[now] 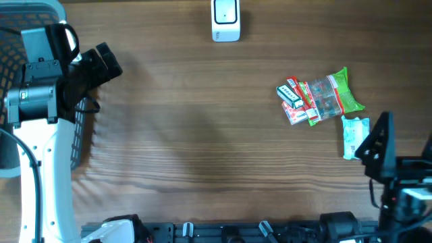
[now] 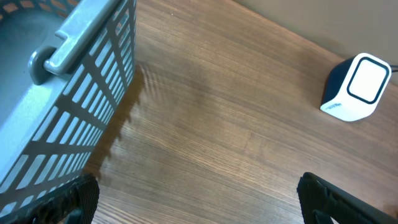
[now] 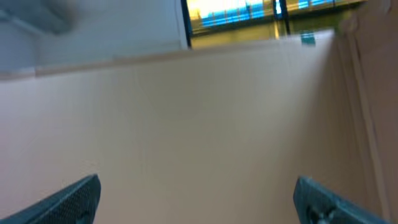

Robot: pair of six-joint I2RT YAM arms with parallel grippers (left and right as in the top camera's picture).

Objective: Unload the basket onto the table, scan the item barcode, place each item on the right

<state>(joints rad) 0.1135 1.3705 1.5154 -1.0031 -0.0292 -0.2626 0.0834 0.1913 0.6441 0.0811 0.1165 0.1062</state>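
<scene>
The white barcode scanner (image 1: 226, 20) stands at the far edge of the table and also shows in the left wrist view, scanner (image 2: 357, 87). A clear packet with red, white and green items (image 1: 317, 100) lies at the right. A white-and-green packet (image 1: 354, 135) lies just below it. My left gripper (image 1: 108, 62) hovers open at the far left beside the basket, left gripper (image 2: 199, 208) over bare wood with nothing between its fingers. My right gripper (image 1: 376, 140) is open high above the table, pointing away from the white-and-green packet. In its own view the right gripper (image 3: 199, 202) faces a beige wall, empty.
A grey slatted basket (image 1: 81, 135) sits at the table's left edge, its wall and handle close in the left wrist view, basket (image 2: 68, 93). Wooden tabletop (image 1: 202, 135) spans the middle. The arms' bases line the near edge.
</scene>
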